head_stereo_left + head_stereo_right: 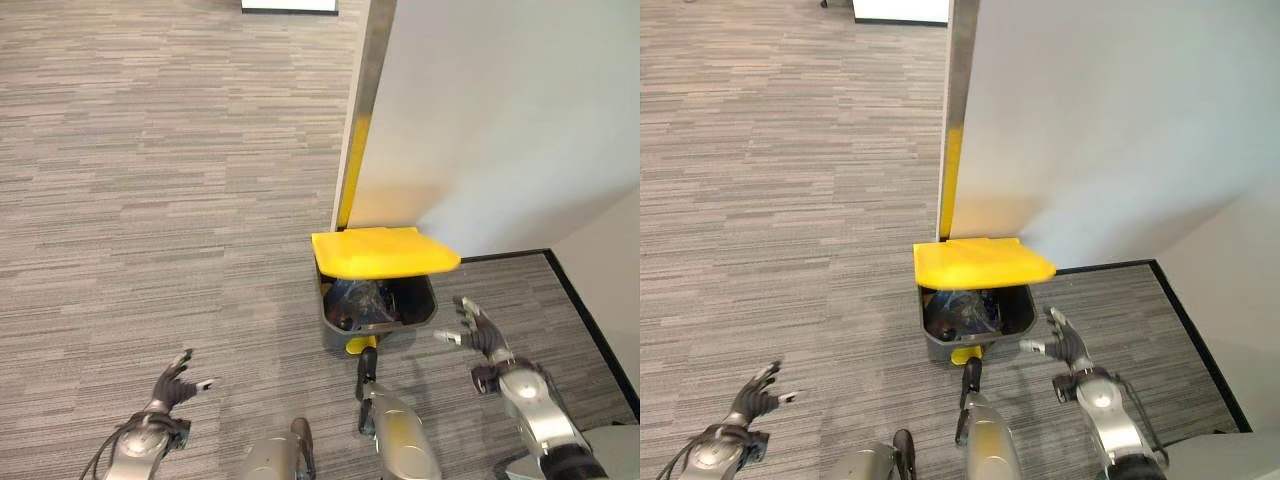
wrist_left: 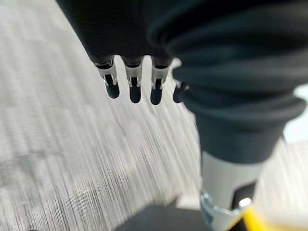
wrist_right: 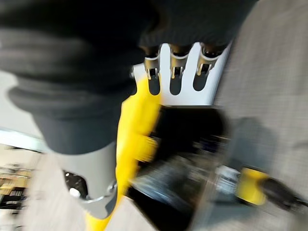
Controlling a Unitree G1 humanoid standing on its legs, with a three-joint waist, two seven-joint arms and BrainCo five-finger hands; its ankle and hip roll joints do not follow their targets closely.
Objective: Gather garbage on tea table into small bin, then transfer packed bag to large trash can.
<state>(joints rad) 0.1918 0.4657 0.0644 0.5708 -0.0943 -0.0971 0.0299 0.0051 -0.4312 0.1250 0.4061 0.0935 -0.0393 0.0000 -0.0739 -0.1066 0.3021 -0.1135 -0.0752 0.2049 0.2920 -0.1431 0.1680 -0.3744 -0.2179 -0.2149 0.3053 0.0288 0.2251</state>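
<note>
Both hands, left point(image 1: 172, 386) and right point(image 1: 478, 331), hang released over grey striped carpet point(image 1: 150, 200) beside the yellow-lidded bin point(image 1: 380, 290) against a white wall point(image 1: 500, 120).

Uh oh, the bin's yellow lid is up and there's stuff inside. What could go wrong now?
One thing might. The yellow lid is raised over the grey trash can, and it could drop shut. The clear plastic lies below the rim, so it shouldn't stop the lid closing flat. Both the right robot hand and the left robot hand are open and hold nothing, apart from the can, so neither could steady it quickly.
</note>
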